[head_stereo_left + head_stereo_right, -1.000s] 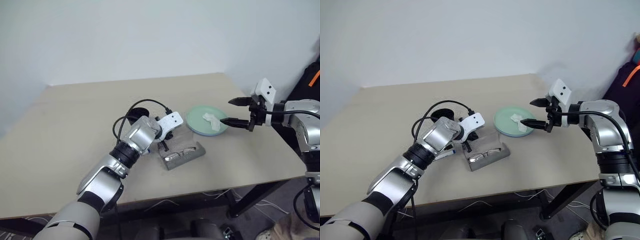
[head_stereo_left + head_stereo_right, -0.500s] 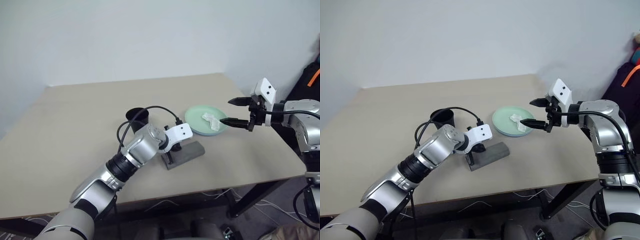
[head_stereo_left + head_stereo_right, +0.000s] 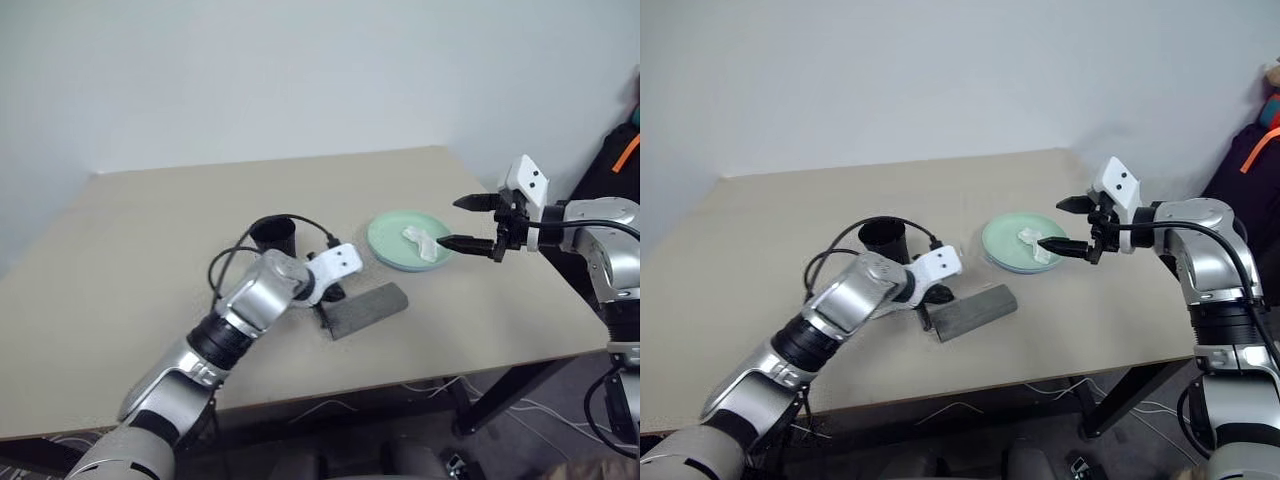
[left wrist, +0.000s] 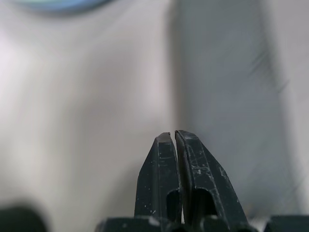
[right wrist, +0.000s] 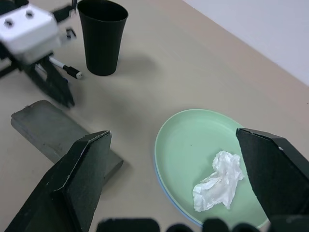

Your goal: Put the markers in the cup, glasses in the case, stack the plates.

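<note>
Case now shut, glasses inside, my left arm pulling back.

A second ago the grey matte case (image 3: 365,309) lay open at frame centre; now its lid is down. My left gripper (image 3: 331,292) has its jaws together, my right gripper (image 3: 476,222) jaws apart over the smooth round mint plate (image 3: 390,240) carrying a crumpled tissue (image 3: 422,243). The tapered black cup (image 3: 273,234) stands upper left of the case.

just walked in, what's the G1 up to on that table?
It is tidying a table. The grey case lies shut, and the left gripper, fingers shut and holding nothing, sits just beside the case's end. The right gripper hangs open over the edge of the green plate, which sits on a blue one and holds a crumpled tissue. The black cup stands upright behind the left gripper, with markers lying on the table by its base.
</note>
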